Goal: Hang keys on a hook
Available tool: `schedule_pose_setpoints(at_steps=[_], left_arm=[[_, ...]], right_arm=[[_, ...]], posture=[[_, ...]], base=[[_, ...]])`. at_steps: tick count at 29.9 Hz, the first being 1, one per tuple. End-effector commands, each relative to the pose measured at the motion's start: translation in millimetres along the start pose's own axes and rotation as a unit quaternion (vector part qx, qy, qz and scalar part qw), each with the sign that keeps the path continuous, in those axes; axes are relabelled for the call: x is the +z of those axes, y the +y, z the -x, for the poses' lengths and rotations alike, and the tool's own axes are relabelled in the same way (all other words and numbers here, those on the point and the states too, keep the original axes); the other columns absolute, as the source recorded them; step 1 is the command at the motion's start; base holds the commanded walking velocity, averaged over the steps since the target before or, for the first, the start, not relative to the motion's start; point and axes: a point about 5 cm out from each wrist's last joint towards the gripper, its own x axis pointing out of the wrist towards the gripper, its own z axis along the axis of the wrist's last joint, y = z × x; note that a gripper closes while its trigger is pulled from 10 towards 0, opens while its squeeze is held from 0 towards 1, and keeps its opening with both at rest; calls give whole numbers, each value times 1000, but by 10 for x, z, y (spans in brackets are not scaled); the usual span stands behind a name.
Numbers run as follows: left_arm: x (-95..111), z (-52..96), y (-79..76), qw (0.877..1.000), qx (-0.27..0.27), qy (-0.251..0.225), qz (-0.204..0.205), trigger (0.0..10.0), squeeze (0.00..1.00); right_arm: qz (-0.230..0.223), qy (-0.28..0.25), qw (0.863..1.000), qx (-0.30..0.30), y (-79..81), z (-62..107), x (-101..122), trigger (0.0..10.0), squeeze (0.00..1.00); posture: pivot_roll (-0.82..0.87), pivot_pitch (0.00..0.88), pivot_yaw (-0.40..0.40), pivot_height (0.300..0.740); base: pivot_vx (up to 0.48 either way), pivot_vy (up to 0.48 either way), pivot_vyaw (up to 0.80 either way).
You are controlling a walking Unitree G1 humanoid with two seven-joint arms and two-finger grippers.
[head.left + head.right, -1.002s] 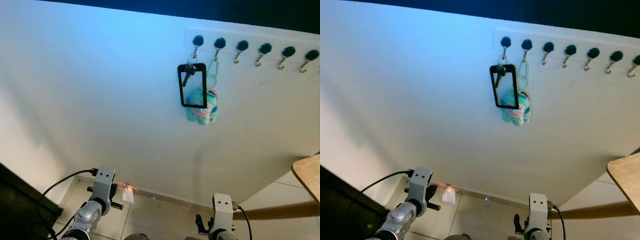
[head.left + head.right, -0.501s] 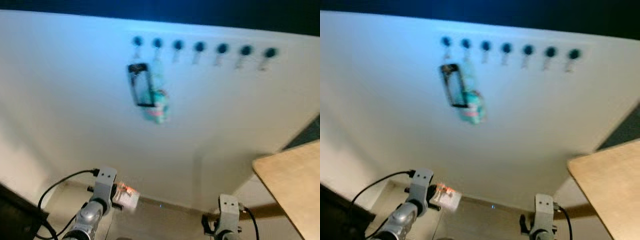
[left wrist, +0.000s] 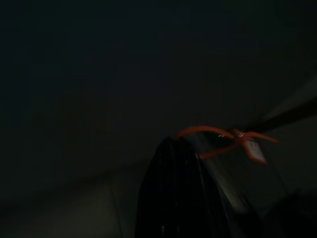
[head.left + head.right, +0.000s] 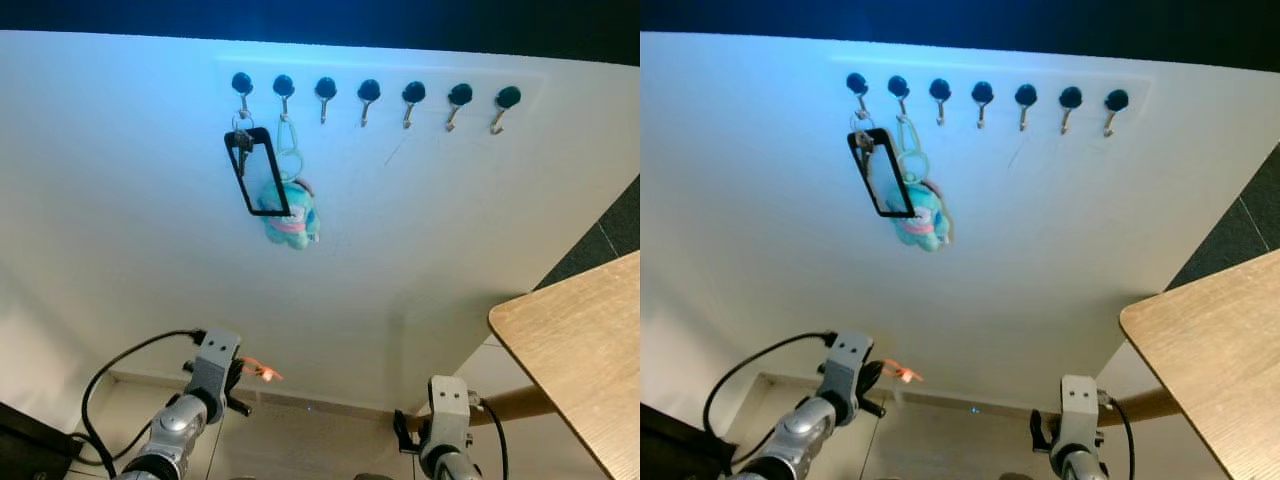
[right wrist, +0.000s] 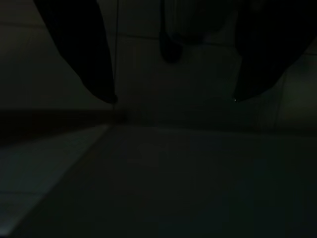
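Observation:
A row of black-knobbed hooks [image 4: 369,92] runs along the white wall, high up. The leftmost hook holds keys with a black card frame [image 4: 253,176]. On the hook beside it hangs a teal plush [image 4: 289,217] on a green loop. The other hooks [image 4: 1026,98] are bare. Low at the left, my left gripper [image 4: 236,378] is shut on an orange-corded tag [image 4: 262,372]; its cord [image 3: 218,136] curls over the black finger [image 3: 173,193] in the left wrist view. My right gripper [image 5: 173,99] hangs low and open, above floor tiles.
A wooden table corner [image 4: 575,350] juts in at the right, with its leg [image 4: 515,403] near my right arm [image 4: 445,425]. A dark strip [image 4: 615,235] runs down beside the wall's right edge. A black cable [image 4: 120,365] loops off my left arm. Tiled floor [image 4: 300,450] lies below.
The camera has swung, so the hook rack now sits further left and more of the table shows. Both arms stay low. The tag has turned nearly edge-on beside the left gripper.

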Motion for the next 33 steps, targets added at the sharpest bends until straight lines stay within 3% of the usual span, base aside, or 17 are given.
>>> schedule_pose_setpoints(at_steps=[1,3,4,7,9,11,15,16,17,19,20,21,22,24,25,28,33], left_arm=[[135,26,-30,995,-71,-34,-62,10000,0],[393,48,-109,975,-162,-80,-125,10000,0],[393,48,-109,975,-162,-80,-125,10000,0],[832,79,-176,948,-229,-128,-177,10000,0],[935,90,-194,942,-241,-137,-189,10000,0],[1335,133,-261,918,-282,-165,-227,10000,0],[1477,157,-292,908,-296,-175,-240,10000,0],[1787,148,-339,898,-300,-196,-257,10000,0],[1787,148,-339,898,-300,-196,-257,10000,0],[2362,138,-396,885,-275,-249,-281,10000,0],[2362,138,-396,885,-275,-249,-281,10000,0],[2585,161,-418,880,-263,-278,-282,10000,0],[2585,161,-418,880,-263,-278,-282,10000,0],[2920,288,-450,869,-256,-336,-258,10000,0],[2920,288,-450,869,-256,-336,-258,10000,0],[3289,495,-470,856,-242,-410,-201,10000,0],[3459,569,-452,855,-215,-432,-188,10000,0]], right_arm=[[11,-21,1000,7,-7,-16,75,10000,0],[25,-41,999,9,-39,-38,166,10000,0],[25,-41,999,9,-39,-38,166,10000,0],[31,-51,998,9,-74,-50,217,10000,0],[31,-51,998,9,-81,-53,224,10000,0],[32,-54,998,8,-91,-58,241,10000,0],[33,-55,998,8,-93,-60,246,10000,0],[34,-57,998,10,-75,-65,258,10000,0],[34,-57,998,10,-75,-65,258,10000,0],[37,-64,997,16,-29,-78,286,10000,0],[37,-64,997,16,-29,-78,286,10000,0],[37,-67,997,18,-13,-82,299,10000,0],[37,-67,997,18,-13,-82,299,10000,0],[36,-72,997,18,-4,-86,318,10000,0],[36,-72,997,18,-4,-86,318,10000,0],[33,-76,996,17,-9,-84,323,10000,0],[32,-77,996,17,-12,-81,322,10000,0]], posture=[[49,62,6,740],[47,64,0,740],[47,64,0,740],[49,66,-7,740],[49,65,-8,740],[53,65,-13,740],[53,65,-13,740],[59,61,-18,740],[59,61,-18,740],[58,60,-14,740],[58,60,-14,740],[58,60,-14,740],[58,60,-14,740],[51,60,-5,740],[51,60,-5,740],[51,61,-3,740],[52,63,-4,740]], base=[[0,0,0],[0,0,0],[0,0,0],[0,0,0],[0,0,0],[0,0,0],[0,0,0],[0,0,0],[0,0,0],[0,0,0],[0,0,0],[0,0,0],[0,0,0],[0,0,0],[0,0,0],[0,0,0],[0,0,0]])
